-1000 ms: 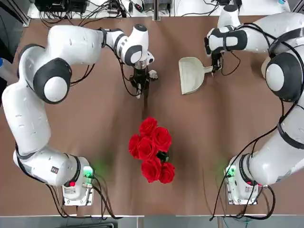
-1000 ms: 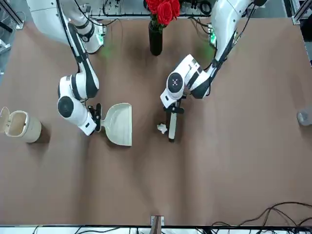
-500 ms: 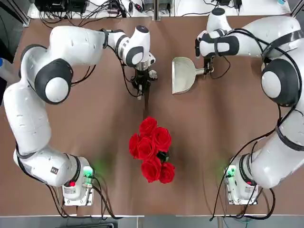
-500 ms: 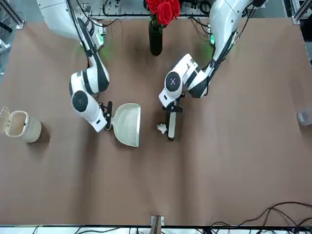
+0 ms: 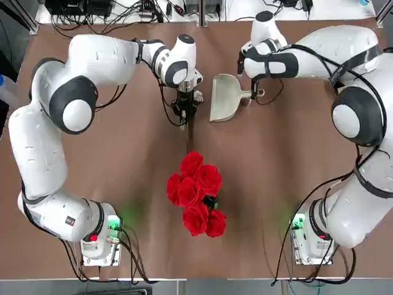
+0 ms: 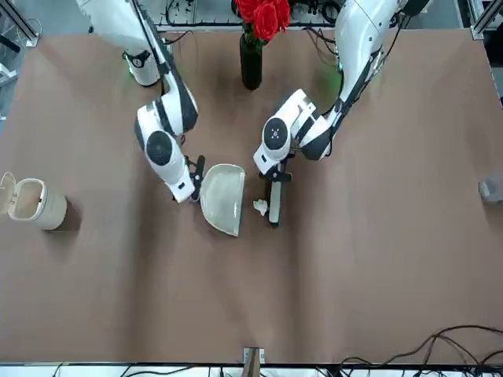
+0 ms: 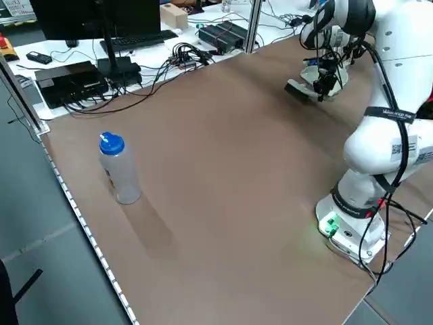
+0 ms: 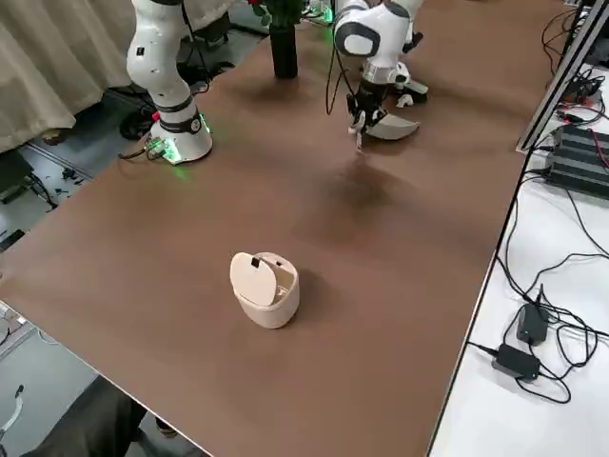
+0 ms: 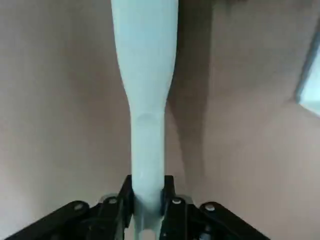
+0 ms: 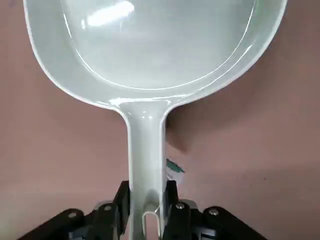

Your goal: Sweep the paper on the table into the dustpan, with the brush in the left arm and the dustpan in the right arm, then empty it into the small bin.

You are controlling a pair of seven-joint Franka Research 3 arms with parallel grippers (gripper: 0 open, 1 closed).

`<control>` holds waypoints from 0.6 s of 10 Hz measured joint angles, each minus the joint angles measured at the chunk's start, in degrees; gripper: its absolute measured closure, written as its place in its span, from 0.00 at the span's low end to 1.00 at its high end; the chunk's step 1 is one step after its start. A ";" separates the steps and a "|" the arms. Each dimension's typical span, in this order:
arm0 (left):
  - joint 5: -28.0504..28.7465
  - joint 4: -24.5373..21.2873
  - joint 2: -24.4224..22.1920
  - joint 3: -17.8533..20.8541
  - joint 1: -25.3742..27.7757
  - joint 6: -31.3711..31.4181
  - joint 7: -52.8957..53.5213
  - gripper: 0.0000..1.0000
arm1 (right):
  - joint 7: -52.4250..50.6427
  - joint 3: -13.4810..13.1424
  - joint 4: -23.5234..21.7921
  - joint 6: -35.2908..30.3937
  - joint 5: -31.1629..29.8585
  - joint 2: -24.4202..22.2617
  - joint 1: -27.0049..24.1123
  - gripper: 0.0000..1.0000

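Brush and dustpan near the paper

Left gripper (image 9: pixel 148 207) is shut on the brush (image 6: pixel 274 203), and my right gripper (image 10: pixel 148 210) is shut on the dustpan (image 5: pixel 226 97). The crumpled paper (image 6: pixel 261 206) sits on the big brown table (image 6: pixel 330 298), between the pan and the brush, just beside the brush. The little bin (image 8: pixel 265 289) has its lid up. Red roses (image 5: pixel 196 195) stand near my side; a curtain (image 8: pixel 67 57) hangs in the room.

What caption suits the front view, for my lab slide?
Brush and dustpan, each gripped by one arm, flank a crumpled paper wad.
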 joint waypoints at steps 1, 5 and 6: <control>0.00 0.57 0.16 0.00 -0.28 0.00 -0.26 0.73 | 1.52 0.00 0.91 -1.55 0.00 0.09 0.99 0.67; 0.00 2.90 1.78 0.00 -2.97 0.00 -1.88 0.73 | 4.60 -0.02 2.39 -2.54 0.00 0.98 3.00 0.67; 0.00 3.20 2.43 0.00 -3.77 0.01 -2.46 0.73 | 5.09 -0.03 2.44 -2.54 0.00 1.08 3.42 0.67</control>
